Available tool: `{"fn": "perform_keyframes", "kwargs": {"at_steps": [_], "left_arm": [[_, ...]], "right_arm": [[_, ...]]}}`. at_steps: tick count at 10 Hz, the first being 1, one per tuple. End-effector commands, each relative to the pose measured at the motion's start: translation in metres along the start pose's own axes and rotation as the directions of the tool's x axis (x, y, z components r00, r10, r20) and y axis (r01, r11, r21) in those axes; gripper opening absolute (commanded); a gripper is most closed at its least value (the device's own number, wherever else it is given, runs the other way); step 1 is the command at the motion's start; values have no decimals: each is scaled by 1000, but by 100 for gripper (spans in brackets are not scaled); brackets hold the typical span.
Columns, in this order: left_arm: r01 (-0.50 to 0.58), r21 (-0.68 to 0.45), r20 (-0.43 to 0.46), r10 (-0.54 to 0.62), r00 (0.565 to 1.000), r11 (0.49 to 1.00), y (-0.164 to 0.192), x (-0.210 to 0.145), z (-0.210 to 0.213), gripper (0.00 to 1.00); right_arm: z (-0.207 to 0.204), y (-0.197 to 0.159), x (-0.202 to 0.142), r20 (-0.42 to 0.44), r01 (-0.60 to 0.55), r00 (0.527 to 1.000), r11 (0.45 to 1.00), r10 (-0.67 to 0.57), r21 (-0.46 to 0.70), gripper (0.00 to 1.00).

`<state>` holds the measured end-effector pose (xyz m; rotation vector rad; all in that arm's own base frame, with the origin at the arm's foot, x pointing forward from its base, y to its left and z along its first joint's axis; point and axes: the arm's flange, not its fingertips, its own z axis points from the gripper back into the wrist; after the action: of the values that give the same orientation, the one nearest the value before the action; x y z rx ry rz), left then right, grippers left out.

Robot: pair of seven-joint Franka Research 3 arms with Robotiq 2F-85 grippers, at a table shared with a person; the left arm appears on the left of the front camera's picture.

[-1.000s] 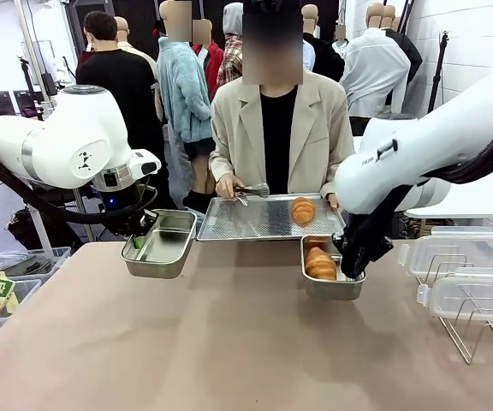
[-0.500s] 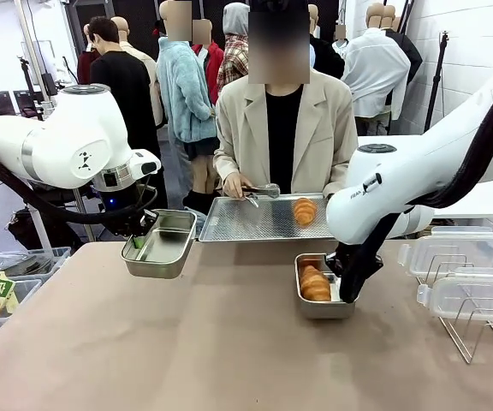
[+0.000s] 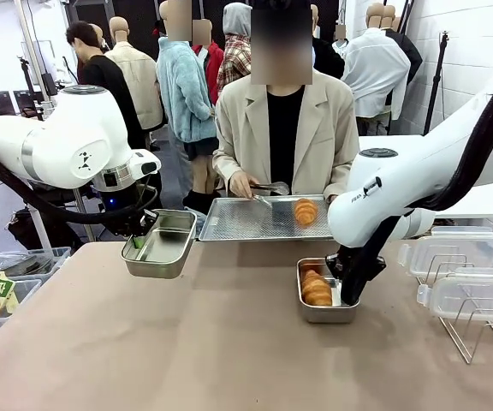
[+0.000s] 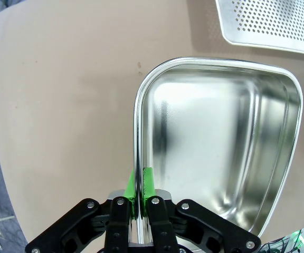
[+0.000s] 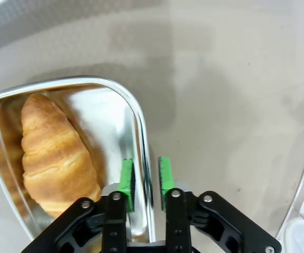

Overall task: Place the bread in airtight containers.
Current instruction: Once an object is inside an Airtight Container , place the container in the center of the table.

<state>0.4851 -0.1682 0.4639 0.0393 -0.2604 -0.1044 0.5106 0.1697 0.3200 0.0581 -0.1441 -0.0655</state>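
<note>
Item one: my left gripper [image 4: 140, 182], pads shut tight on the near rim of an empty rectangular stainless steel tin [image 4: 220, 137], carried at the far left edge of the brown tabletop [image 3: 229, 351], well clear of its surface. Item two: my right gripper [image 5: 145, 176], jaws narrow but slack, one green pad inside and one outside the wall of a second rounded-corner steel tin [image 5: 117, 89], a sliver of daylight on either side. This tin rests flat on the tabletop, right of middle and toward the far edge. Contents: a golden-brown, ridged, glossy croissant roll [image 5: 57, 153], lying lengthwise, alone in the tin. One more such roll [image 3: 305, 211] sits on the large perforated metal tray [image 3: 246, 224] at the far edge, before the person, whose hand [image 3: 240, 184] holds metal tongs [image 3: 270, 187]. Handling, by my estimate: rolls light, soft, flaky and easily crushed, so take them across the thick middle with gentle pressure, never by the tapered tips. Tins stiff, light and slick; the thin rim is the only purchase, so grip deep and keep level. Clear plastic clip lids [image 3: 452, 251] wait at the right edge.
</note>
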Motion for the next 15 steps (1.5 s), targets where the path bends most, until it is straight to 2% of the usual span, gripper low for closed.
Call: {"fn": "perform_keyframes", "kwargs": {"at_steps": [1,2,3,7,10,11,13,15], "left_arm": [[10,-6,20,-10,1000,1000,3,1,1,0],[10,-6,20,-10,1000,1000,3,1,1,0],[10,-6,20,-10,1000,1000,3,1,1,0],[10,-6,20,-10,1000,1000,3,1,1,0],[10,-6,20,-10,1000,1000,3,1,1,0],[10,-6,20,-10,1000,1000,3,1,1,0],[10,-6,20,-10,1000,1000,3,1,1,0],[10,-6,20,-10,1000,1000,3,1,1,0]], "right_arm": [[17,1,-6,48,-7,999,1000,8,-17,73],[27,0,-8,60,-12,998,1000,13,-25,93],[39,-4,-9,80,-19,997,999,22,-28,100],[118,-39,-9,148,-131,981,991,129,5,100],[178,-86,-10,166,-208,963,977,213,-51,100],[192,-106,-9,188,-191,961,978,204,-85,100],[208,-153,-10,201,-148,967,986,159,-71,100],[211,-196,-21,229,-205,950,977,212,-55,100]]}}
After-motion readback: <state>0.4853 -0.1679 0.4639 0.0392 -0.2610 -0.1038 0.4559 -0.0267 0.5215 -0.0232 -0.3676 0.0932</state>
